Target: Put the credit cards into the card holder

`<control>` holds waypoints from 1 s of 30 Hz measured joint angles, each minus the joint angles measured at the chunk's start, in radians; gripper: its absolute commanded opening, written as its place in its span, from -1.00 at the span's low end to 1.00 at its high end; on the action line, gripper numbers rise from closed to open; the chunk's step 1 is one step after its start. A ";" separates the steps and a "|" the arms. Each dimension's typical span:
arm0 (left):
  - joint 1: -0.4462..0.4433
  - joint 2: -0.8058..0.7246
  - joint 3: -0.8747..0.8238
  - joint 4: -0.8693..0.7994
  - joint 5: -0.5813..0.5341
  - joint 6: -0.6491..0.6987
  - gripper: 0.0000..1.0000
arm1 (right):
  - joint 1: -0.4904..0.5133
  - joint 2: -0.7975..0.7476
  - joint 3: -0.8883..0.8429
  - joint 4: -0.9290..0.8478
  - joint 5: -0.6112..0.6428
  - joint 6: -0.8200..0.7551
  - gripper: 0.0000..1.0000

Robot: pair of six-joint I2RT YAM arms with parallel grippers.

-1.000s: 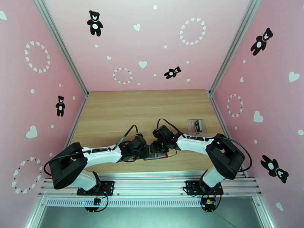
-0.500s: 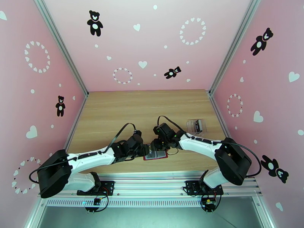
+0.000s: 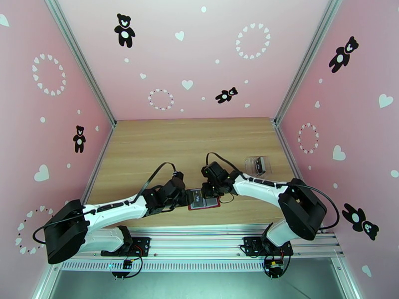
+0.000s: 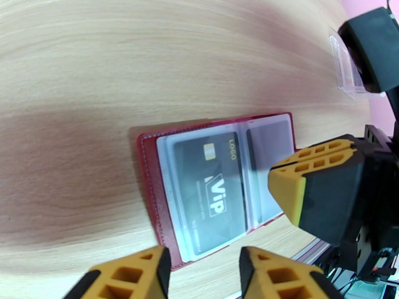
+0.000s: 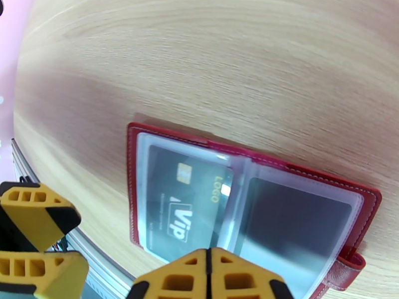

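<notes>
The right gripper [image 5: 208, 252] has just pinched shut, empty, at 12 o'clock of the open dark-red leather-look card holder [image 3: 203, 201], which lies near the wooden table's [image 3: 149, 145] 6 o'clock edge. The thin grey credit card [image 4: 212, 188] lies pocketed, apparently done. The left gripper [image 4: 204, 260] hovers half-open, empty, at 9 o'clock.

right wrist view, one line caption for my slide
Shut right gripper at the open red card holder, a dark VIP card in its clear pocket.

open card holder [image 4: 148, 190] flat on table [image 4: 149, 56], grey vip card [image 4: 212, 188] in pocket; left end effector [image 4: 203, 262] parted
</notes>
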 measured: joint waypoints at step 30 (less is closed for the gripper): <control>0.000 0.027 0.000 0.006 0.001 0.000 -0.14 | 0.021 0.096 0.034 -0.010 0.008 -0.013 -0.73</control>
